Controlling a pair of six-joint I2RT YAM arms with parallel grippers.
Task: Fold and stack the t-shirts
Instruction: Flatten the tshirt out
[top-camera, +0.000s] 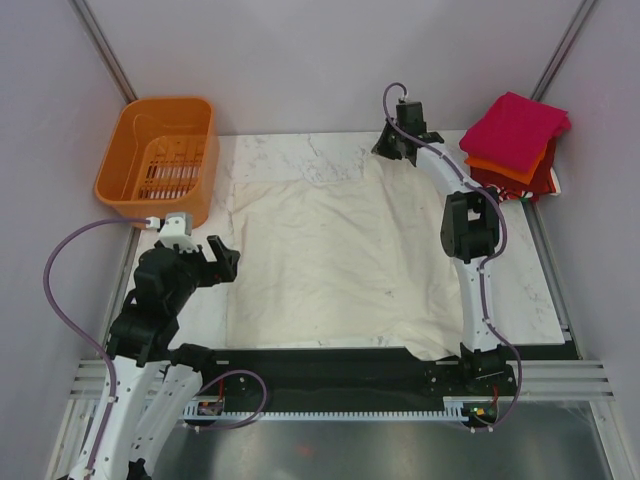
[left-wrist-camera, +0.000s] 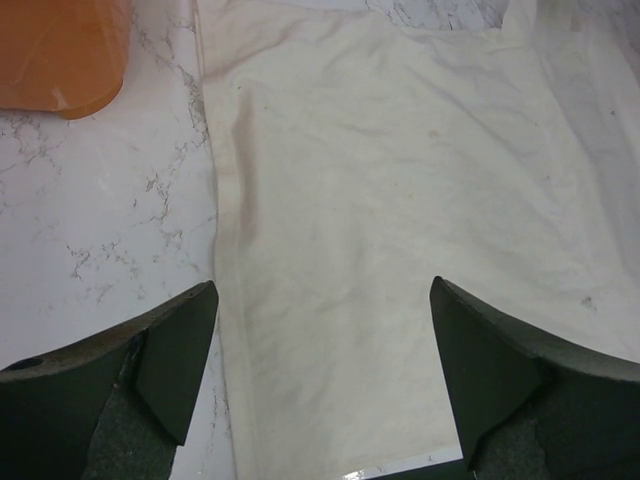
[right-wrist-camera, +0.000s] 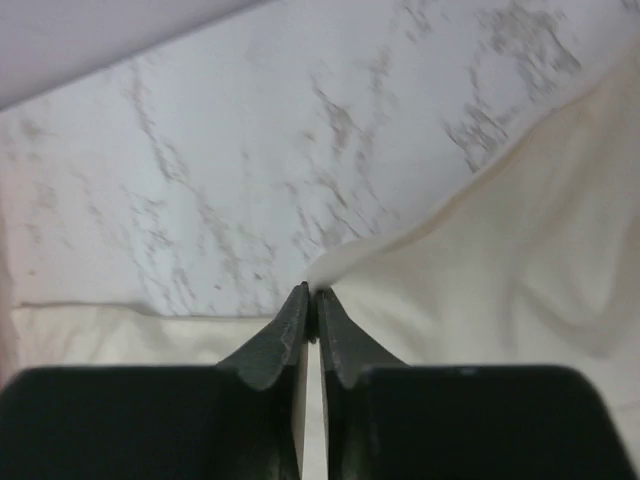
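A large cream-white t-shirt (top-camera: 330, 260) lies spread on the marble table, and it fills the left wrist view (left-wrist-camera: 390, 200). My right gripper (top-camera: 392, 148) is at the shirt's far edge, right of the middle, shut on a pinch of its edge (right-wrist-camera: 345, 265). My left gripper (top-camera: 222, 262) is open and empty, high above the shirt's left edge (left-wrist-camera: 225, 300). A stack of folded shirts sits at the far right: magenta-pink (top-camera: 515, 125) on top, orange (top-camera: 505, 167) under it, dark red (top-camera: 545, 180) at the bottom.
An orange plastic slotted basket (top-camera: 160, 160) stands at the far left, its corner in the left wrist view (left-wrist-camera: 60, 55). The marble table top (top-camera: 520, 280) shows right of the shirt. The shirt's near edge hangs over the black front rail (top-camera: 330, 365). Grey walls close the sides.
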